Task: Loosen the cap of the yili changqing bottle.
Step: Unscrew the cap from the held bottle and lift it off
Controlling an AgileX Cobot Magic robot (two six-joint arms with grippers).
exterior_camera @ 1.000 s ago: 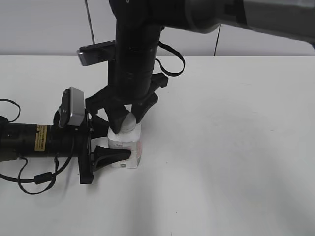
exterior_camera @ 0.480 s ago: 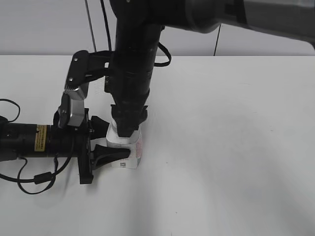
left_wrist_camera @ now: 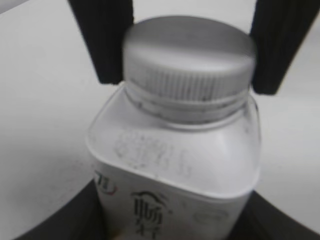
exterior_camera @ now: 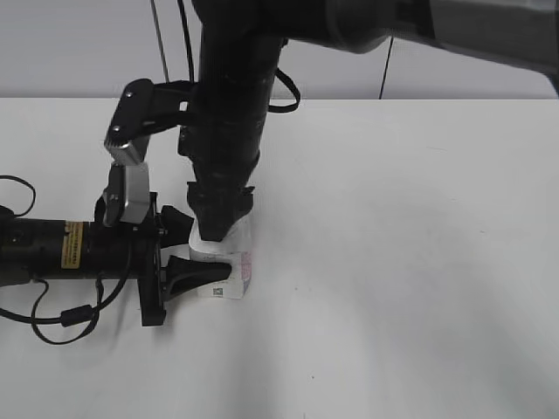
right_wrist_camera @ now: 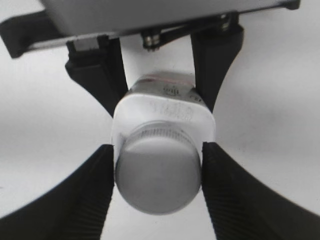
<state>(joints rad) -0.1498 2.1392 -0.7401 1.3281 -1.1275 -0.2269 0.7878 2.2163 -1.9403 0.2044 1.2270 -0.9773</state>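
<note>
- Near the left edge of the table stands the bottle, upright, its long axis vertical.
- Straight above it my right gripper comes down along that same axis, so a twist would turn about the cap's own centre.
- Its jaws are closed partway, one pad on each side of the cap; in the right wrist view both pads are just off the cap's wall, so I judge it not gripped.
- My left gripper lies low and level, reaching in from the left, and is clamped on the bottle's body, one finger in front and one behind.
- From the left wrist view the cap sits square on the neck, ridged skirt showing, with the right arm's fingers flanking it.
- Both arms are at the bottle: left steadies, right is placed to turn.
- Whether the cap has loosened at all I cannot tell; no gap shows under the skirt.
</note>
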